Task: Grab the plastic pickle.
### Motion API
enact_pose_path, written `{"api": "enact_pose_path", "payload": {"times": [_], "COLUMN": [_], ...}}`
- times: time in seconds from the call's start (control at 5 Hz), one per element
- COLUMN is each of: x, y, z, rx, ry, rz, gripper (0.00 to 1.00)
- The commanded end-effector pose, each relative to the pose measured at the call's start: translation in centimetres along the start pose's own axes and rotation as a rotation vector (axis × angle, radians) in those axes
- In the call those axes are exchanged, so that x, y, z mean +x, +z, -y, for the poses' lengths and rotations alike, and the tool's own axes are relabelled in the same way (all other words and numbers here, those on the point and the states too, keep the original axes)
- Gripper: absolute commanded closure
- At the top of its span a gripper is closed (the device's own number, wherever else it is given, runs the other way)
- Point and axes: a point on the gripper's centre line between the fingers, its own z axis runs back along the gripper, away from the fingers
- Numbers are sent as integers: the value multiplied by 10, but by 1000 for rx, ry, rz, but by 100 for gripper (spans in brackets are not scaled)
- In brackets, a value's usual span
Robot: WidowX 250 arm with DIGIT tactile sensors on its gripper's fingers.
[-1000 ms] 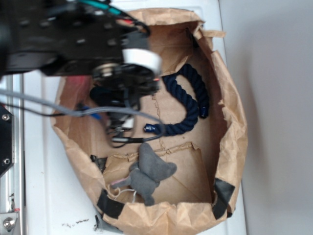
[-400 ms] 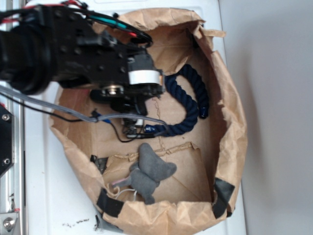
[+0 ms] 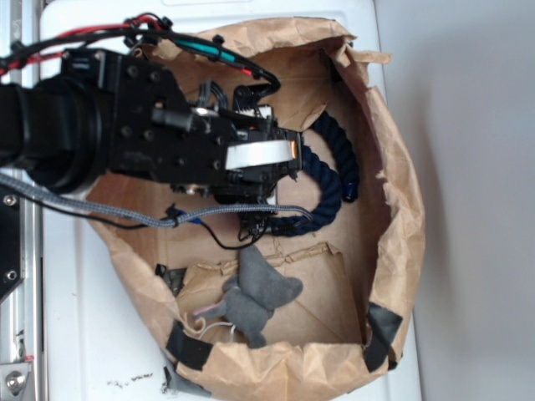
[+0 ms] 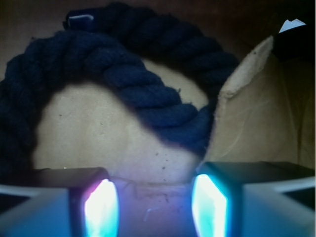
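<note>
No plastic pickle shows in either view; it is hidden or out of frame. In the wrist view my gripper (image 4: 155, 207) stands open just above the brown paper floor, with nothing between its lit fingers (image 4: 101, 207). The dark navy twisted rope (image 4: 148, 94) curls in an arc right in front of them. In the exterior view my black arm (image 3: 167, 142) reaches from the left over the middle of the paper bag (image 3: 401, 234) and covers the left part of the rope (image 3: 334, 167).
A grey plush toy (image 3: 255, 296) lies on a cardboard flap at the bag's near side. The crumpled bag walls rise all round, with black tape at the lower corners (image 3: 188, 347). A torn paper flap (image 4: 247, 98) stands to the right of the rope.
My arm has swung rightward across the bag toward the rope. It now hides the bag's left-centre floor and the rope's left end.
</note>
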Motion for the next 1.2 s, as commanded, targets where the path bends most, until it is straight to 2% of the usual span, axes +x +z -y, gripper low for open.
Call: {"api": "enact_pose_path", "payload": {"times": [0.0,0.2,0.6,0.8,1.0], "x": [4,4,-2,-11,-26], "y": [14,30,64,62,53], "z": [-1,-8,-35,-42,-46], "rx": [-29,-45,-66,-62,-63], "ry": [32,37,6,-18,-101], "rz": [-52,-77,-121,-110,-131], "gripper": [100,0,0,0,0]}}
